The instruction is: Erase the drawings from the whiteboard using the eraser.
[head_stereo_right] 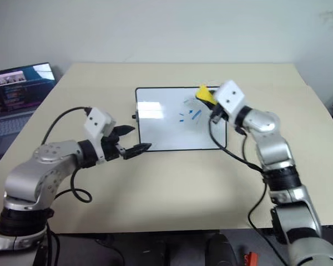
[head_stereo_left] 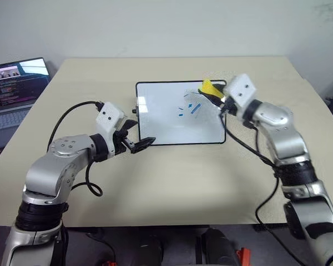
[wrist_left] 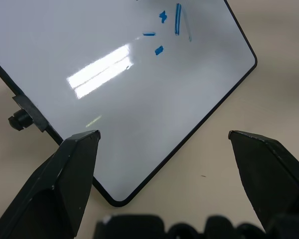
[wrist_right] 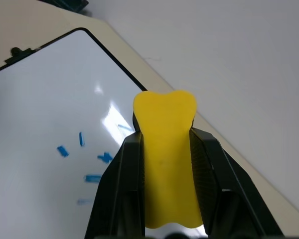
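- Nearest you in the head view sits the left gripper (head_stereo_left: 137,137), low over the beige table (head_stereo_left: 172,188) just off the whiteboard's near left corner; its two black fingers (wrist_left: 65,174) stand well apart with nothing between them.
- From its wrist camera you look through that gap at the board's rounded near corner, the thin black frame and one small black knob (wrist_left: 17,121) on the side edge.
- The whiteboard (head_stereo_left: 161,124) lies flat near the middle of the table, its long sides running left to right, a ceiling light glaring off the glossy surface.
- The drawings (head_stereo_left: 190,108) are a few short blue strokes and dashes, clustered in the board's right half, towards the far edge.
- Your right gripper (head_stereo_left: 212,95) reaches in from the right, over the board's far right corner, roughly level and angled to the left.
- Its fingers are clamped on the eraser (wrist_right: 167,159), a yellow block pinched at its sides so it bulges past the fingertips.
- In the head view the eraser shows just beyond the blue strokes, near the far right corner; you cannot tell whether it touches the board.
- A laptop (head_stereo_left: 14,88) stands open off the table's far left side, screen lit.
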